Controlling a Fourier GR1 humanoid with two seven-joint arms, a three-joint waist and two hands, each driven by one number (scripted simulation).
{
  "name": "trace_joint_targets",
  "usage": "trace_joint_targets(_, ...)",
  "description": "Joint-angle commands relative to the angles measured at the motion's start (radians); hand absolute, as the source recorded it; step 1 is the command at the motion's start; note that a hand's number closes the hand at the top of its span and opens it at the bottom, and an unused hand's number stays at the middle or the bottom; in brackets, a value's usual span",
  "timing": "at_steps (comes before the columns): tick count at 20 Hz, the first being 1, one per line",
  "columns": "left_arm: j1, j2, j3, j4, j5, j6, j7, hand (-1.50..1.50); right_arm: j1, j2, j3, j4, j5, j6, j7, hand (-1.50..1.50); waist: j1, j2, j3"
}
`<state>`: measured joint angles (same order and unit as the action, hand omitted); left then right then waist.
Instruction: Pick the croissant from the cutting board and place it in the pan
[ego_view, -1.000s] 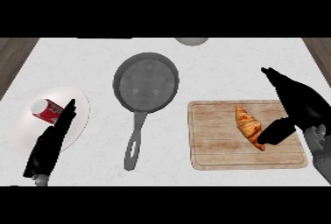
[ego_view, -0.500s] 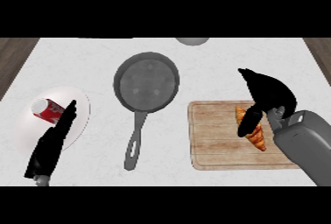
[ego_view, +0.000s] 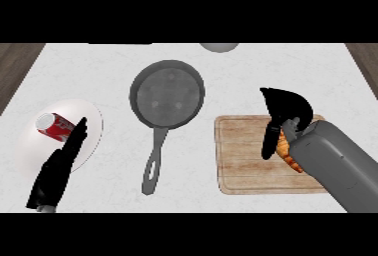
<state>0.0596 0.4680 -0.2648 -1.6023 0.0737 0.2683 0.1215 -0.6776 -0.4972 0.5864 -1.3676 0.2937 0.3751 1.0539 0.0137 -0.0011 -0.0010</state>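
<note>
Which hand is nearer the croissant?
Right. The right hand is directly over the croissant, fingers stretched out, not closed around it; the left hand rests far across, by the plate.

Croissant (ego_view: 285, 150): golden-brown, mostly hidden under the right robot hand (ego_view: 284, 107), only a strip showing; lies on the board's right part. Board (ego_view: 251, 160): pale wood, rectangular, flat on the bench beneath that robot hand. Pan (ego_view: 167, 94): dark grey, round, to the robot hand's left, handle toward the near edge.
</note>
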Motion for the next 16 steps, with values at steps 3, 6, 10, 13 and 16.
trace_joint_targets(3, -0.032, 0.0, 0.041, 0.053, 0.011, -0.046, -0.018, 0.0, -0.018, 0.091, 0.014, 0.097, 0.031, 0.079, 0.136, -1.5, -0.006, 0.002, 0.0)
trace_joint_targets(6, -0.017, -0.049, 0.009, 0.068, -0.043, 0.008, -0.036, 0.0, 0.026, 0.099, 0.048, 0.048, 0.049, 0.096, 0.185, -1.5, -0.017, -0.001, 0.0)
trace_joint_targets(10, -0.001, -0.017, 0.04, 0.026, -0.013, -0.028, -0.015, 0.0, 0.005, 0.125, 0.054, 0.152, 0.082, 0.095, 0.198, -1.5, -0.007, 0.0, 0.0)
trace_joint_targets(13, 0.022, -0.017, 0.04, 0.003, -0.023, -0.038, -0.015, 0.0, -0.033, 0.143, 0.019, 0.196, 0.097, 0.104, 0.183, -1.5, -0.003, 0.0, 0.0)
trace_joint_targets(16, 0.008, -0.036, 0.059, 0.081, -0.025, -0.047, -0.075, 0.0, -0.006, 0.115, 0.013, 0.163, 0.104, 0.136, 0.191, -1.5, -0.015, -0.001, 0.0)
